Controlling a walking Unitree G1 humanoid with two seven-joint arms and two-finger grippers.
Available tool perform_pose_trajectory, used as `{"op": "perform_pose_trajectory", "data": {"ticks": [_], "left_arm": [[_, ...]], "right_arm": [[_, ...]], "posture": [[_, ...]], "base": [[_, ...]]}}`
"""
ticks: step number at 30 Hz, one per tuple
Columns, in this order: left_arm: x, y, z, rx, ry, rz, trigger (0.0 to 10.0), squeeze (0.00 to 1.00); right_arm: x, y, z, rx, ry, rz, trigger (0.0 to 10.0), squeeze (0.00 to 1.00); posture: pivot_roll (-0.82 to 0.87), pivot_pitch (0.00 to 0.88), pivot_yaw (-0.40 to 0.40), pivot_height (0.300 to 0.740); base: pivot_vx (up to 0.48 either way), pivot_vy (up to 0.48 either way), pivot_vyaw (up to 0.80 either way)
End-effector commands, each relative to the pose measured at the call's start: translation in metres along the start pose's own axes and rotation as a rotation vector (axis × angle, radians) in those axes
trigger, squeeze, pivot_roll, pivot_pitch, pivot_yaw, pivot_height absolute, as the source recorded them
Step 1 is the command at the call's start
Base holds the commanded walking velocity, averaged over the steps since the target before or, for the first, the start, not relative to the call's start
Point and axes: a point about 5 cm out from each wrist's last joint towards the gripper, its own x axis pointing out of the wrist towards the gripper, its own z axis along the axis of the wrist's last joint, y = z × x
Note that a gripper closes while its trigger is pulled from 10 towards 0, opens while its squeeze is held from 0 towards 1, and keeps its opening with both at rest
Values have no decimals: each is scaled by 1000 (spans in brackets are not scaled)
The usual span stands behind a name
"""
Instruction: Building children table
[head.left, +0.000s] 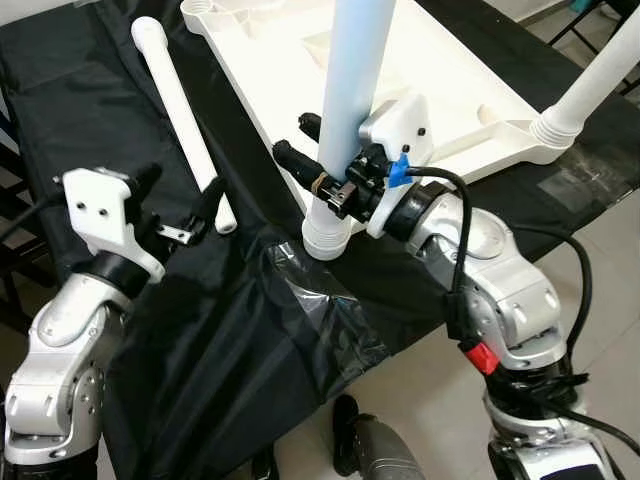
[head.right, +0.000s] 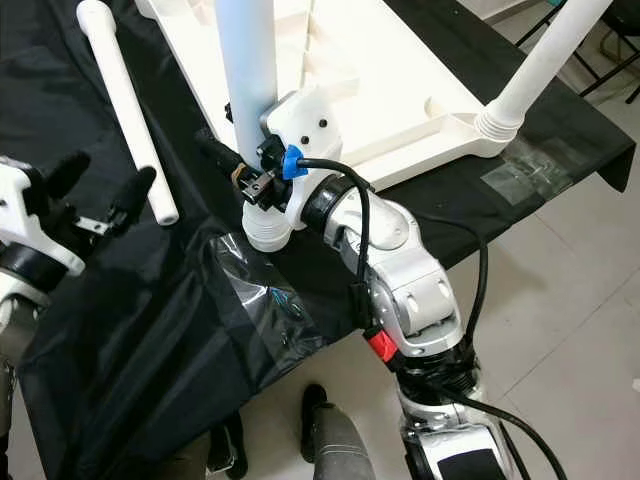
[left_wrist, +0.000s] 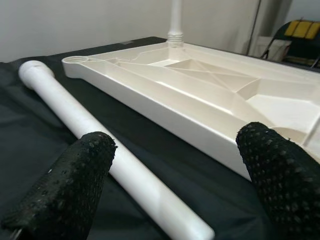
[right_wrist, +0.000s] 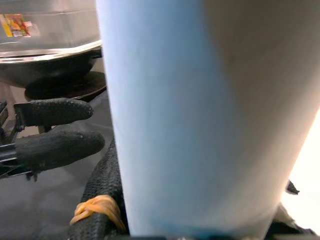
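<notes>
A white children's table top (head.left: 470, 90) lies upside down on a black cloth. One white leg (head.left: 600, 80) stands screwed into its far right corner. My right gripper (head.left: 305, 150) is shut on a second white leg (head.left: 350, 90), holding it upright with its ribbed end at the top's near corner. Whether that end sits in a socket is hidden. A third white leg (head.left: 180, 110) lies loose on the cloth left of the top. My left gripper (head.left: 180, 195) is open just short of that leg's near end, and the lying leg (left_wrist: 95, 130) is beyond and below its fingertips (left_wrist: 65, 190).
The black cloth (head.left: 230, 330) hangs over the near edge, with a patch of clear tape (head.left: 320, 310) on it. Tiled floor (head.left: 600, 230) lies to the right. Folding chairs (left_wrist: 300, 35) stand beyond the far side. A person's foot (head.left: 350, 440) is below the edge.
</notes>
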Motion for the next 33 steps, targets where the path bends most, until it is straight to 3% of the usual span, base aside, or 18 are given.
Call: {"op": "perform_pose_trajectory", "data": {"ticks": [1, 3, 5, 6, 7, 8, 10, 15, 18, 20, 25, 29, 33], "left_arm": [[-1, 3, 0, -12, 8, -6, 10000, 0], [3, 4, 7, -34, -23, -29, 10000, 0], [16, -1, 32, -97, -122, -136, 10000, 0], [16, -1, 32, -97, -122, -136, 10000, 0], [21, -5, 47, -121, -171, -217, 10000, 0], [21, -5, 47, -121, -171, -217, 10000, 0], [28, -12, 70, -150, -241, -365, 10000, 0], [35, -18, 95, -165, -299, -525, 10000, 0], [36, -21, 100, -167, -305, -570, 10000, 0], [40, -25, 107, -173, -300, -657, 10000, 0], [43, -28, 110, -174, -290, -697, 10000, 0], [50, -40, 107, -184, -271, -744, 10000, 0], [59, -55, 101, -133, -247, -741, 10000, 0]], "right_arm": [[-7, -7, -40, 42, 209, -92, 10000, 0], [-6, -7, -41, 41, 218, -113, 10000, 0], [-6, -10, -45, 29, 238, -176, 10000, 0], [-6, -10, -45, 29, 238, -176, 10000, 0], [-6, -10, -47, 20, 248, -201, 10000, 0], [-6, -10, -47, 20, 248, -201, 10000, 0], [-5, -11, -52, 9, 266, -244, 10000, 0], [-1, -9, -57, 5, 280, -279, 10000, 0], [0, -9, -58, 6, 282, -291, 10000, 0], [2, -8, -59, 9, 282, -310, 10000, 0], [3, -7, -59, 12, 279, -322, 10000, 0], [3, -8, -59, 13, 270, -346, 10000, 0], [2, -11, -59, 9, 270, -364, 10000, 0]], "posture": [[-13, 367, -35, 740], [-14, 367, -33, 740], [-12, 365, -36, 740], [-12, 365, -36, 740], [-13, 362, -36, 740], [-13, 362, -36, 740], [-9, 358, -38, 740], [-2, 352, -37, 740], [4, 350, -39, 740], [8, 348, -35, 740], [12, 347, -34, 740], [11, 349, -29, 740], [13, 350, -27, 740]], "base": [[0, 0, 0], [0, 0, 0], [0, 0, 0], [0, 0, 0], [0, 0, 0], [0, 0, 0], [0, 0, 0], [0, 0, 0], [0, 0, 0], [0, 0, 0], [0, 0, 0], [0, 0, 0], [0, 0, 0]]}}
